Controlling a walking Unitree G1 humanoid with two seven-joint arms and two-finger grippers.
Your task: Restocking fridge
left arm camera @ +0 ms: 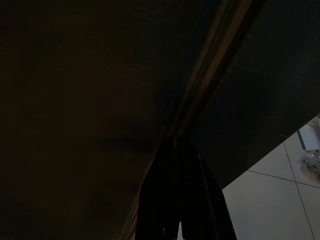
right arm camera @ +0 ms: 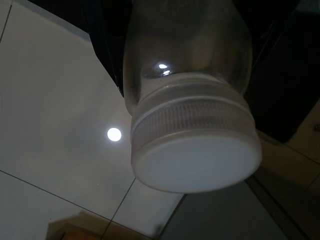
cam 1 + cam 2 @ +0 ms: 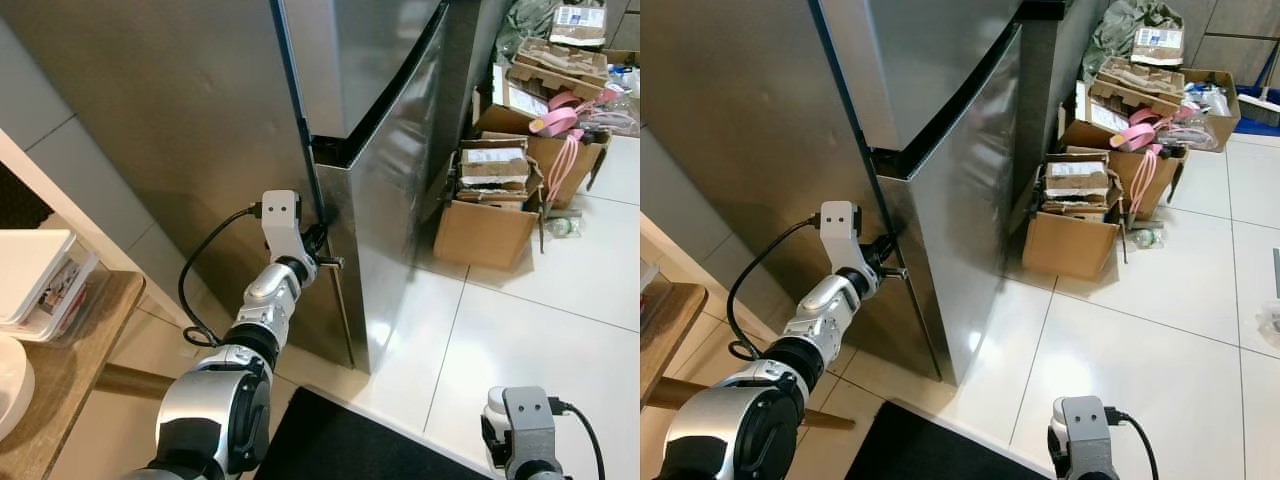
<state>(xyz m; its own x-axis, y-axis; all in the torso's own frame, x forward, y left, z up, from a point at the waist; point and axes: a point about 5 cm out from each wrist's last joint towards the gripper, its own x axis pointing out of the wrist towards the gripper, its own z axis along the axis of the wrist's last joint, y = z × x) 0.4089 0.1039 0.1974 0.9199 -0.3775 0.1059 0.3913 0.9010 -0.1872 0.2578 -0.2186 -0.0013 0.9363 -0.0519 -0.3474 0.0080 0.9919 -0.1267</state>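
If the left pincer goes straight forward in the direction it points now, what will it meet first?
The left pincer points at the vertical seam by the edge of the lower fridge door. Its tips look already at that seam, so it would probably meet the door edge almost at once, though the exact depth is unclear.

The two head views look forward and steeply down from above the robot's own arms, onto the stainless fridge (image 3: 380, 200), the white tiled floor (image 3: 540, 340) and a heap of cardboard boxes (image 3: 1080, 215) beyond. Both share that whole scene, the right eye shifted so the fridge edge sits further left and the wooden surface (image 3: 60, 380) is nearly cut off. The left wrist view is very dark, pressed close to the fridge along the seam where the left pincer (image 1: 182, 150) meets the door edge. The right wrist view sits very near a capped jar (image 2: 192, 120), with floor tiles behind it.
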